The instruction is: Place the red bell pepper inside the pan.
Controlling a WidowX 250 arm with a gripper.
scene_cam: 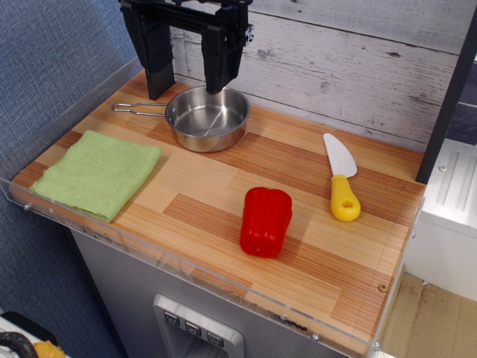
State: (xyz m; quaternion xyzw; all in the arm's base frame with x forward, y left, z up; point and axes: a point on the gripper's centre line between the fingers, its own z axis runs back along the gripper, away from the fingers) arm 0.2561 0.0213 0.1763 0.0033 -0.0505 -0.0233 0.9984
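- No brand, label or writing can be read on any of the things.
- The red bell pepper (pixel 265 221) lies on the wooden table (pixel 209 179), toward the front edge and right of the middle, well apart from the pan (pixel 207 118).
- The pan stands at the back left of the table, with its thin wire handle pointing left.
- The black pincer (pixel 189 80) hangs over the pan's back rim, its two fingers spread wide and holding nothing.
- A folded green cloth (pixel 98 173) lies at the left, near the pan's handle but not touching it.
- A toy knife (pixel 340 177) with a yellow handle and pale blade lies to the right of the pepper, apart from it.
- Bare table lies between pepper and pan.
- A clear plastic rim (pixel 186 262) runs along the table's front edge.
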